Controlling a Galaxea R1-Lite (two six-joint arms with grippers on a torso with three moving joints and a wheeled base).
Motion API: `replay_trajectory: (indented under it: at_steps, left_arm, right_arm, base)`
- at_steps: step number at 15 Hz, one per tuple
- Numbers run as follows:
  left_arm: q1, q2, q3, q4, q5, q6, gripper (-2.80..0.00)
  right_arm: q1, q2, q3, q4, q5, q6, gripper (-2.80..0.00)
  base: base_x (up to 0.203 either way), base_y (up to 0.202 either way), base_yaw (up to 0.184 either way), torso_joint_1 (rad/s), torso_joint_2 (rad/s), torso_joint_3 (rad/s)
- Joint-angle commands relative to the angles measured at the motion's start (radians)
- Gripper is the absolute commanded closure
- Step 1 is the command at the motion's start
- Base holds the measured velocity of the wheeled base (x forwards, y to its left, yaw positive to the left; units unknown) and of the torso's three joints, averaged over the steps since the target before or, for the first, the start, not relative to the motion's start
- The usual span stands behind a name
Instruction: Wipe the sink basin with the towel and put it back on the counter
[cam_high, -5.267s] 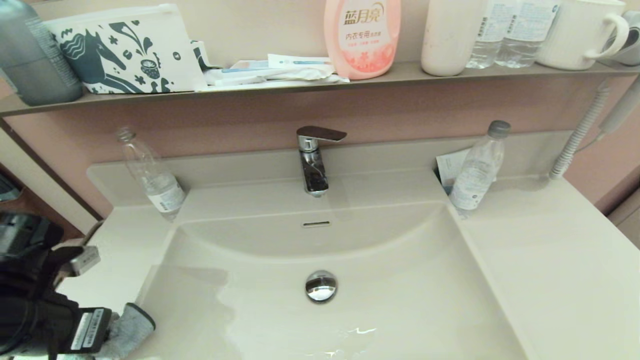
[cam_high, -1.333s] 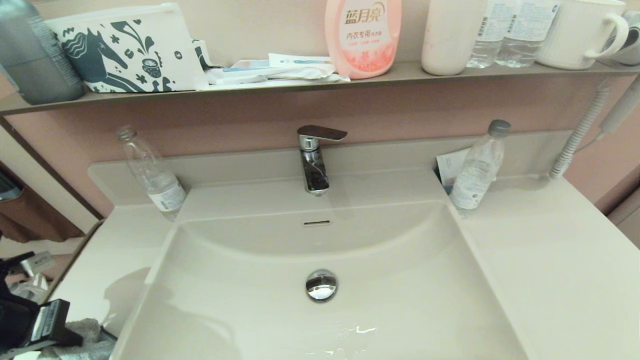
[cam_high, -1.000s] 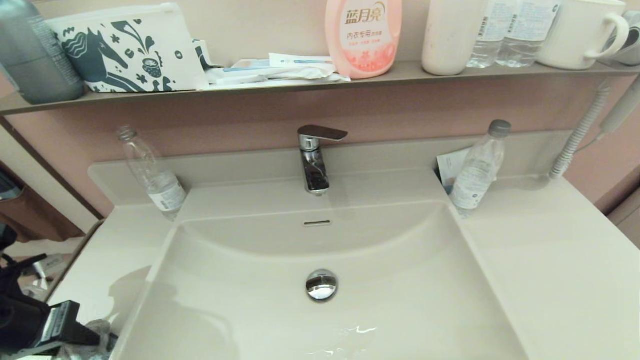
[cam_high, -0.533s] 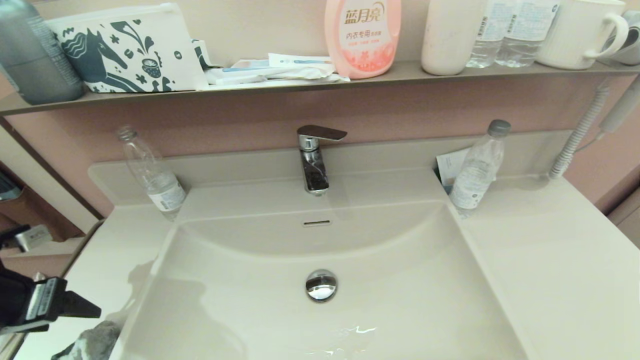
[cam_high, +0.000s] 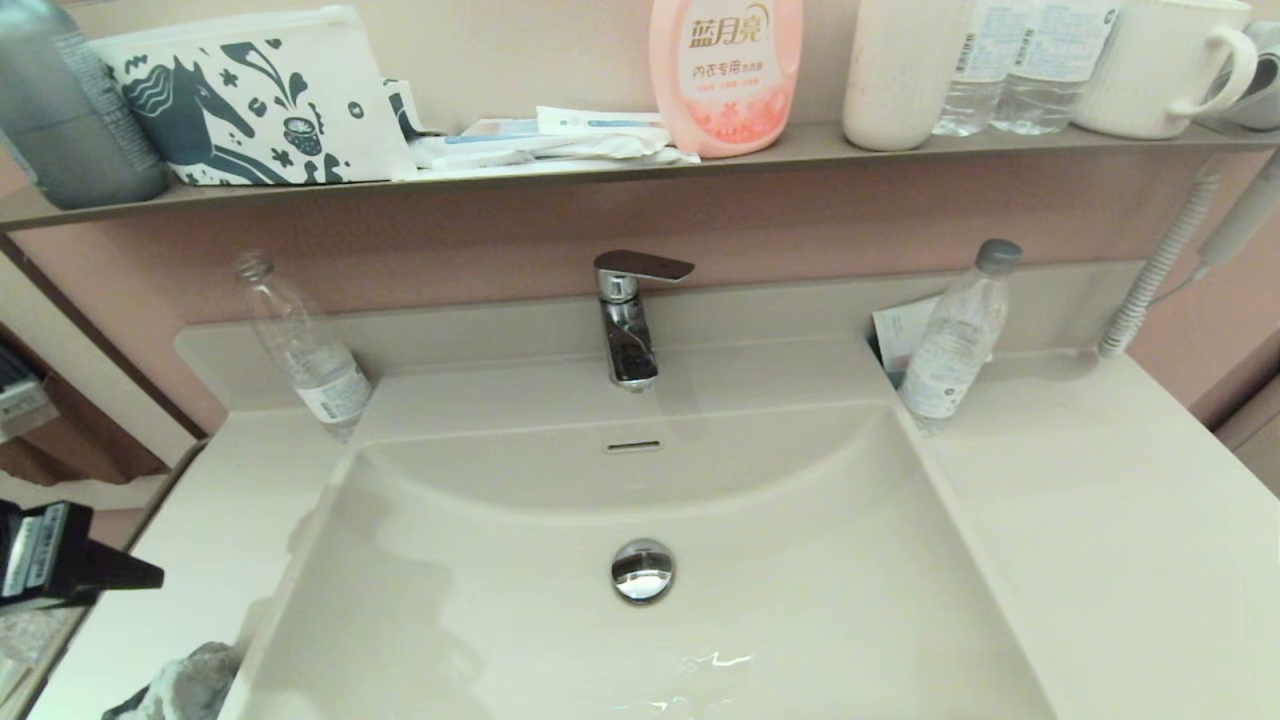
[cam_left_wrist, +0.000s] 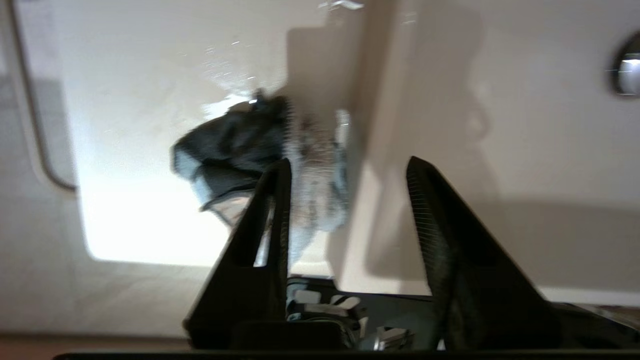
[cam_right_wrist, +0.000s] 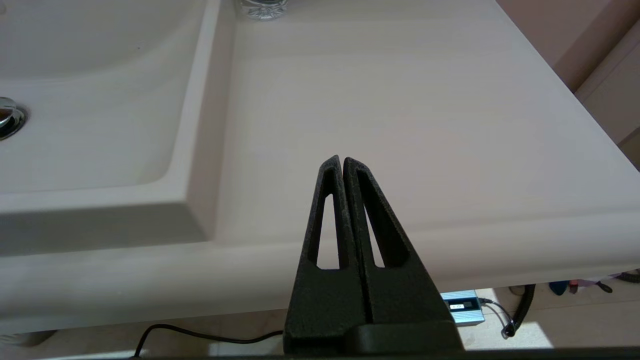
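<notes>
The light blue-grey towel (cam_high: 185, 685) lies crumpled on the counter (cam_high: 215, 500) at its front left corner, beside the sink basin (cam_high: 820, 570). In the left wrist view the towel (cam_left_wrist: 240, 145) sits just beyond my left gripper (cam_left_wrist: 347, 162), which is open and holds nothing. One of its dark fingers (cam_high: 125, 576) shows at the far left, above the towel and apart from it. The basin's chrome drain plug (cam_high: 642, 571) and overflow slot (cam_high: 633, 446) are uncovered. My right gripper (cam_right_wrist: 342, 160) is shut and empty, parked before the counter's (cam_right_wrist: 400, 100) right front edge.
A chrome faucet (cam_high: 628, 320) stands behind the basin. Clear bottles stand at the back left (cam_high: 305, 350) and back right (cam_high: 950, 340). The wall shelf (cam_high: 600, 172) carries a horse-print pouch (cam_high: 250, 100), a pink bottle (cam_high: 725, 75) and a mug (cam_high: 1160, 65). A coiled hose (cam_high: 1150, 280) hangs at right.
My left gripper let go of the towel, then rose and drew back to the left. The towel stays on the counter's front left corner. The right arm has not moved.
</notes>
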Motion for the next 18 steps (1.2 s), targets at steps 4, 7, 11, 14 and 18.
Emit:
replay_trajectory:
  at_steps: [4,7,11,14,18]
  left_arm:
    - [-0.037,-0.27,0.004,-0.005,-0.212,-0.1,0.0]
    - [-0.044,-0.481,0.021,0.035,-0.348,-0.14,0.0]
    - [-0.139,-0.69,0.008,0.276,-0.434,-0.163,0.0]
    - [-0.301,-0.817,0.003,0.348,-0.386,-0.245,0.0]
    - [-0.518,-0.949,0.129,0.28,-0.063,-0.434,0.0]
  right_arm:
    - [0.0,0.001,0.0,0.0,0.001,-0.001,0.0]
    - [0.0,0.001,0.0,0.0,0.001,-0.001,0.0]
    - [0.0,0.001,0.0,0.0,0.001,-0.001,0.0]
    - [0.001,0.001,0.0,0.0,0.001,-0.001,0.0]
    - [0.0,0.001,0.0,0.0,0.001,-0.001,0.0]
  base:
    - [0.0,0.0,0.0,0.0,0.0,0.0]
    - [0.0,0.0,0.0,0.0,0.0,0.0]
    - [0.0,0.0,0.0,0.0,0.0,0.0]
    - [0.0,0.0,0.0,0.0,0.0,0.0]
    - [0.0,0.0,0.0,0.0,0.0,0.0]
